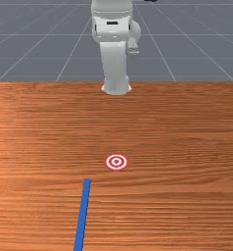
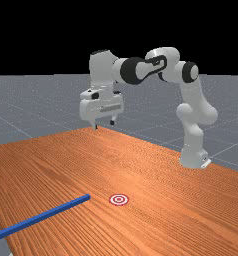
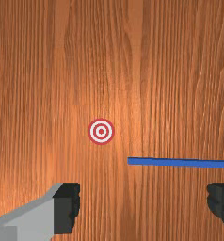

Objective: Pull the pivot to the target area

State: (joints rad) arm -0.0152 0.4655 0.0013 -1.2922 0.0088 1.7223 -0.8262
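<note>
Blue bar (image 2: 43, 216): the pivot, as I take the task; it lies flat on the counter (image 2: 156, 220), nothing gripping it.
Outer end (image 2: 0, 234): seems to poke just past the counter's edge, though the far view's slant makes that hard to judge; pressing down out there could tip the bar.
Inner end (image 1: 87, 182): near the bull's-eye target (image 1: 116, 162), to the front view's left of it and closer to that camera.
Drag line: a pull straight along the bar would likely slide it past beside the rings – some sideways drift is needed. Too much, caught at one end, could swing it askew.
Hand (image 3: 144, 206): high above the counter, fingers (image 3: 67, 207) spread wide, holding nothing.
Finger line: runs nearly along the bar, not across it. Closing at this angle would not straddle its narrow sides; lowered so, a fingertip could land on top and jam it against the wood. A quarter turn first looks wise.
Arm base (image 2: 193, 155): beyond the target – overshoot would carry the bar that way.
</note>
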